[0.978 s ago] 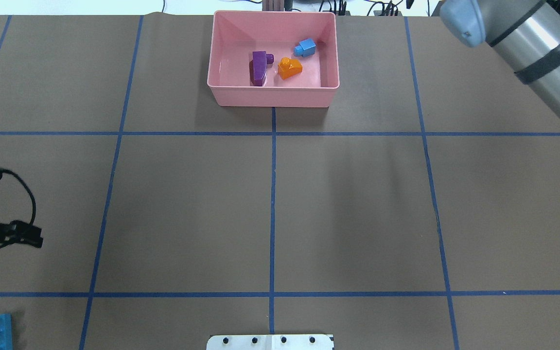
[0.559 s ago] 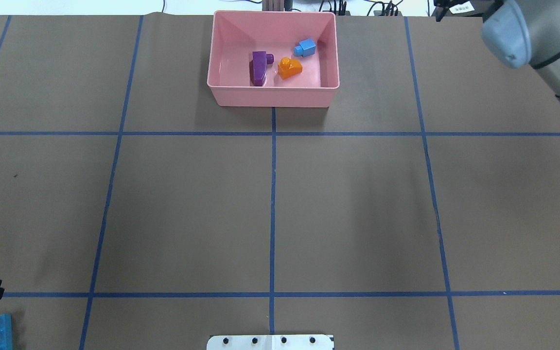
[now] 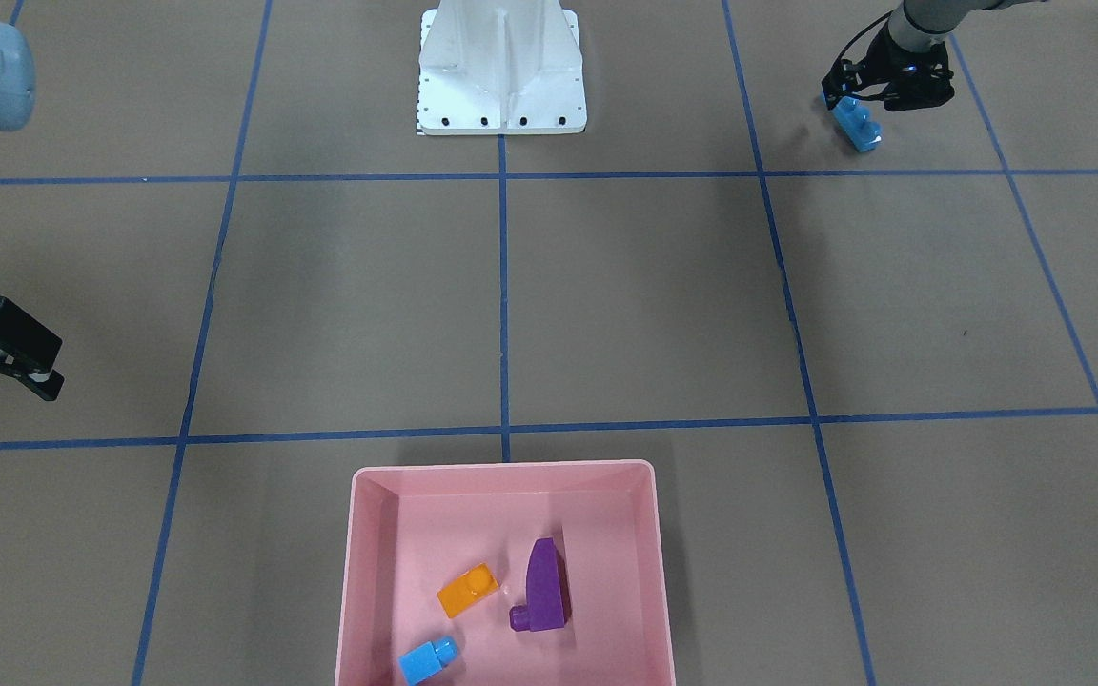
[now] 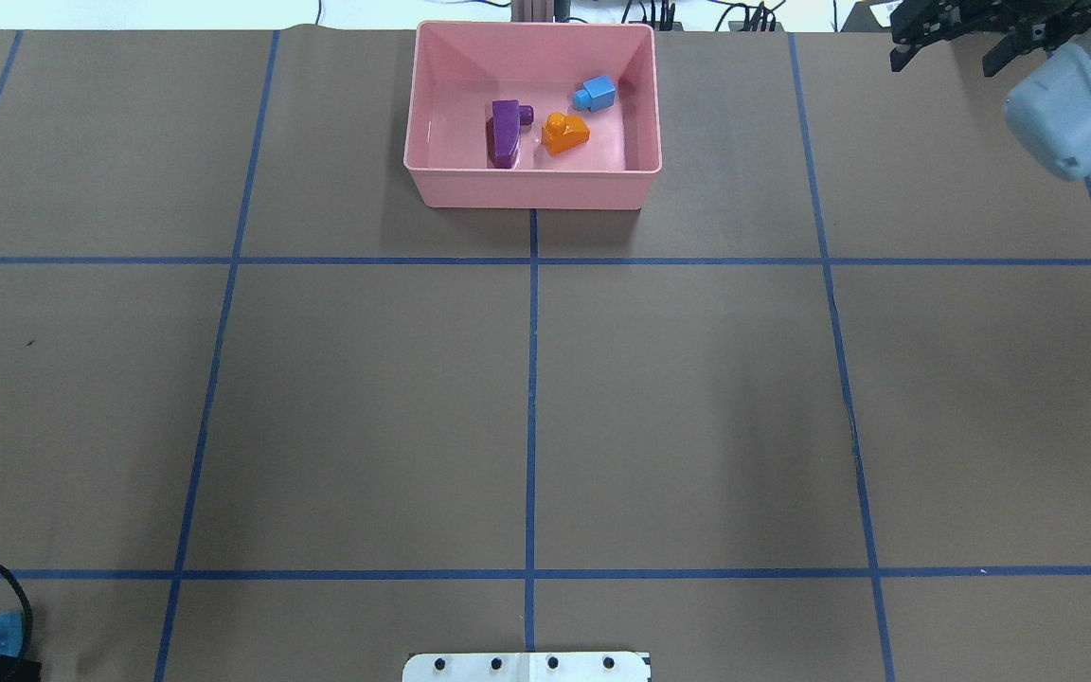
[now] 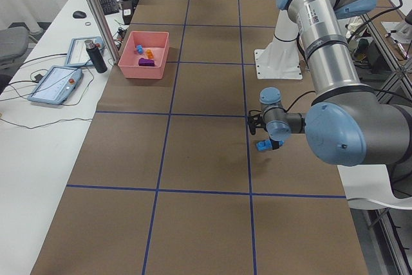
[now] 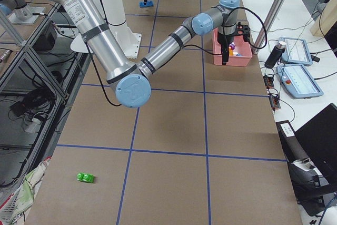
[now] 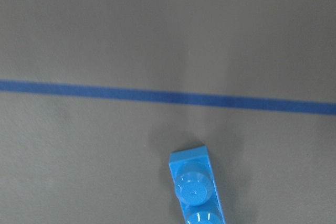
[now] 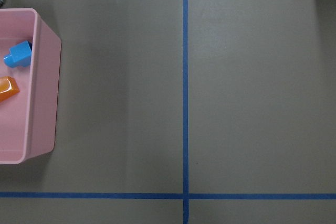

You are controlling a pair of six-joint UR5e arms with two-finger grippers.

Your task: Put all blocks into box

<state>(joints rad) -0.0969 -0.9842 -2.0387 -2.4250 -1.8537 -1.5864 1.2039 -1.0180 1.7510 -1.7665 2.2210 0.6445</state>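
Note:
The pink box stands at the table's far middle. Inside it lie a purple sloped block, an orange block and a small blue block. A long blue block lies on the table near the robot's base side, far to its left; the left wrist view shows its studded end. My left gripper hovers open right over it, apart from it. My right gripper hangs open and empty at the far right, to the side of the box. A green block sits alone at the table's right end.
The white robot base sits at the near middle edge. Blue tape lines grid the brown table. A side bench with tablets and a dark bottle runs along the far edge behind the box.
My left gripper has moved toward the near edge and now covers part of the long blue block. The right arm has swung further right, away from the box.

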